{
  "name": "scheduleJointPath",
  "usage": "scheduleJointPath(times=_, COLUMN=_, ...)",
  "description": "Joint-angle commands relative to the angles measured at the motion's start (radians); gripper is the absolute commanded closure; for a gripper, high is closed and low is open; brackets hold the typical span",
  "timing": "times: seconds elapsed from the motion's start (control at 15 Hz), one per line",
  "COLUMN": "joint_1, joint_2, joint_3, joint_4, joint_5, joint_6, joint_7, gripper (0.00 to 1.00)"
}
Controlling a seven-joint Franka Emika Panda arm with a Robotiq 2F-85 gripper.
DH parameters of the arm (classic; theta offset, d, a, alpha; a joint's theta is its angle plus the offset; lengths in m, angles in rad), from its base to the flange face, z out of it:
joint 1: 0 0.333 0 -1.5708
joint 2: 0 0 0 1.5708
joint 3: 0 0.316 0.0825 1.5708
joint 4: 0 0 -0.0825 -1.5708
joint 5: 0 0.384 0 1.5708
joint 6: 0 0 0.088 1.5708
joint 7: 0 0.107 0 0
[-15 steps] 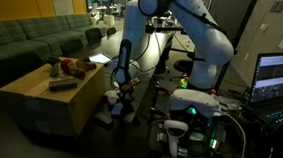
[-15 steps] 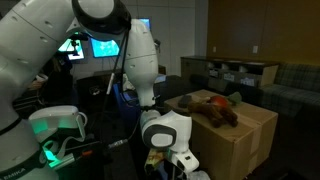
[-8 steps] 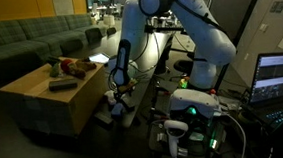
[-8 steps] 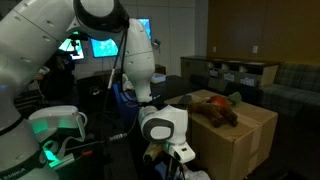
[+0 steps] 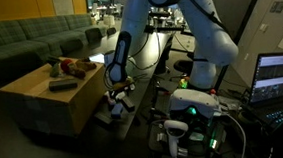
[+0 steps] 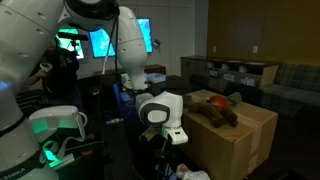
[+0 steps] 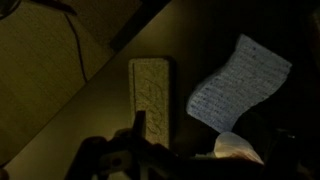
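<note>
My gripper (image 5: 119, 94) (image 6: 175, 138) hangs low beside the cardboard box (image 5: 37, 96) (image 6: 255, 130), just above the table. In the wrist view its dark fingers come in from the bottom edge, spread wide with nothing gripped; the gripper (image 7: 205, 152) is open. Below it on the dark table lie a pale rectangular textured block (image 7: 151, 93), a light blue-white wavy sponge-like block and a small pale lump (image 7: 240, 150) close to the fingers. The picture is dim, so detail is poor.
The box top carries a dark flat item (image 5: 63, 84), a small green item, reddish things (image 5: 73, 66) and a brown heap (image 6: 214, 111). Pale litter lies on the table (image 5: 114, 112). A green couch (image 5: 29, 42), a laptop (image 5: 280, 77) and lit electronics (image 5: 192, 114) stand around.
The gripper has lifted away from the items on the table and its fingers have spread apart. The arm's upper links have swung higher in both exterior views.
</note>
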Motion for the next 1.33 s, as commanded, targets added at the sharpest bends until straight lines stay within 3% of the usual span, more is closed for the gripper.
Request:
scheduleJointPath(times=0.0, joint_1=0.005, joint_2=-0.071, joint_3=0.039, joint_4=-0.028, joint_5=0.044, joint_6=-0.031, joint_7=0.076, gripper=0.0)
scheduleJointPath(times=0.6, joint_1=-0.021, joint_2=-0.036, joint_3=0.197, joint_4=-0.013, joint_5=0.178, joint_6=0.024, joint_7=0.24, gripper=0.0)
scheduleJointPath(times=1.27, joint_1=0.026, joint_2=0.062, joint_3=0.182, joint_4=-0.005, joint_5=0.18, joint_6=0.177, joint_7=0.35, gripper=0.0)
